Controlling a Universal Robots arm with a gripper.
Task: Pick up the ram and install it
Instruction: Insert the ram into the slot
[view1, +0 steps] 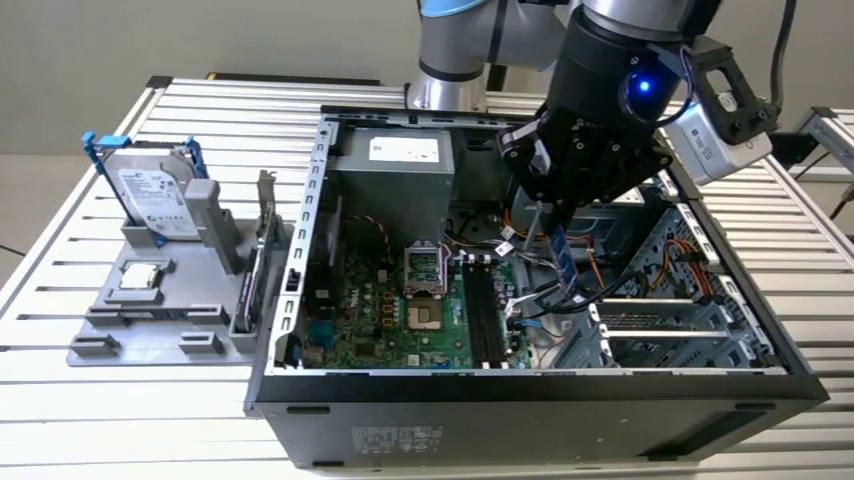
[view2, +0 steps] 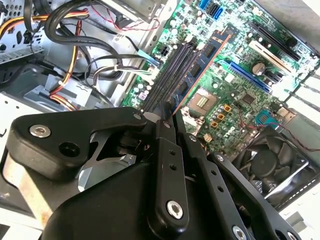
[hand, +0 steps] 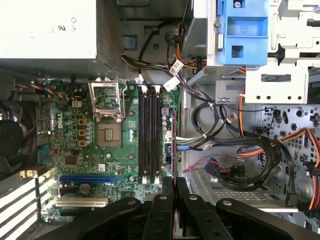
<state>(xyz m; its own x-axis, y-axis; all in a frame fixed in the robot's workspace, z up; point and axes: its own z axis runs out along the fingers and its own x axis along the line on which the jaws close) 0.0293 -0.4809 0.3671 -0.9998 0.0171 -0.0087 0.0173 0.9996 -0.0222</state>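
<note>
Hanging edge-down near the memory slots (hand: 149, 135), ram (view1: 566, 262) in clamped jaws

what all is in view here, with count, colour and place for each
ram: 1, dark blue, hanging from the gripper over the open case
case: 1, black and grey, open, on the table
motherboard: 1, green, on the case floor
power supply: 1, grey, at the case's far end
fan: 1, black, beside the motherboard
cables: many, black, orange and red, in the case
fixture: 1, grey, at the exterior view's left of the case
hard drive: 1, silver in a blue frame, standing in the fixture
expansion card: 1, dark, upright in the fixture
chip: 1, silver, in the fixture
table: 1, silver slats
arm: 1, black and silver, above the case
gripper: 1, black, shut on the ram
</note>
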